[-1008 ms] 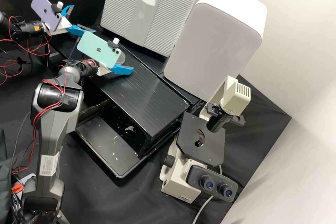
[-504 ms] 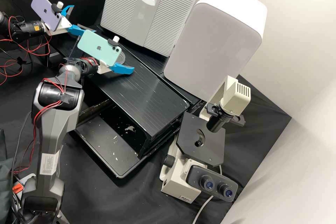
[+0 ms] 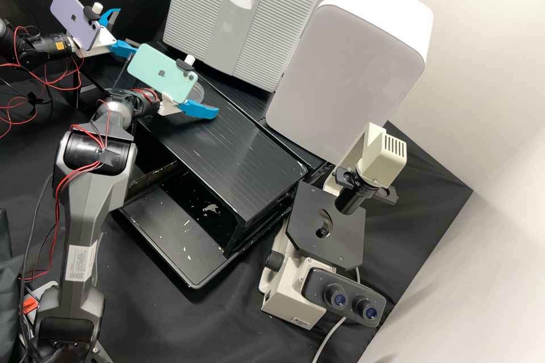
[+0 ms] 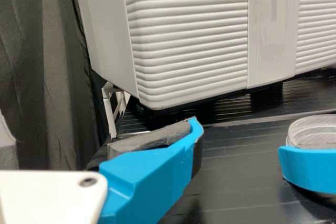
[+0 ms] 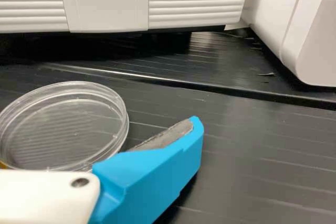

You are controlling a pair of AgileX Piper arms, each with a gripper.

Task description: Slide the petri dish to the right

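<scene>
The white ribbed cabinet (image 3: 238, 5) stands past the fingertips of both hands, at the back of the black ribbed bench (image 3: 238, 153). A white rounded housing (image 3: 352, 57) stands beyond the right hand (image 3: 200, 101), on the side turned away from the left hand (image 3: 124, 33). The microscope (image 3: 329, 249) is well apart from both hands, farther out on that same side.

Of the 2 arms, the right arm (image 3: 85, 193) carries a mint-green phone (image 3: 162, 72) just behind its hand, and the left arm (image 3: 34, 45) carries a purple phone (image 3: 72, 8) the same way.

The left hand stands wide open, its 2 blue fingers well apart and nothing between them. One finger (image 4: 157, 169) shows a bare grey pad, near the foot of the cabinet.

The right hand is open too and grips nothing. 1 blue finger (image 5: 157, 177) lies low over the bench with its grey pad uncovered (the second finger is hidden behind the phone).

The petri dish (image 5: 63, 124), clear and lidded, lies flat on the bench just beside the pad face of that finger. Whether pad and rim touch, I cannot tell. Seen from the left hand, the dish sits well to the right of its fingertips, partly behind the right hand's finger.
</scene>
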